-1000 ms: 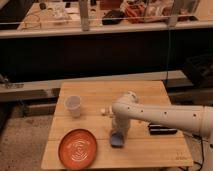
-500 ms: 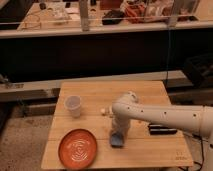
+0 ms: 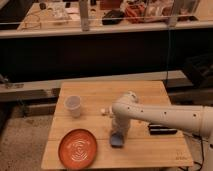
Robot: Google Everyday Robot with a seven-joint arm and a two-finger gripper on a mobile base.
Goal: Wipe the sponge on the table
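Camera view: the hand [image 3: 118,131], its grip not discernible, stands over the sponge [image 3: 116,141] on the tabletop [image 3: 150,150] near the orange plate [image 3: 78,148]; no wiping motion visible, calling next for downward pressure during lateral strokes.

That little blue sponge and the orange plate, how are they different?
The sponge is small, blue and blocky; the plate is much larger, orange, round and flat. The sponge sits right under the gripper, at the table's front middle; the plate lies apart from it, with nothing over it. Both rest on the pale wooden table.
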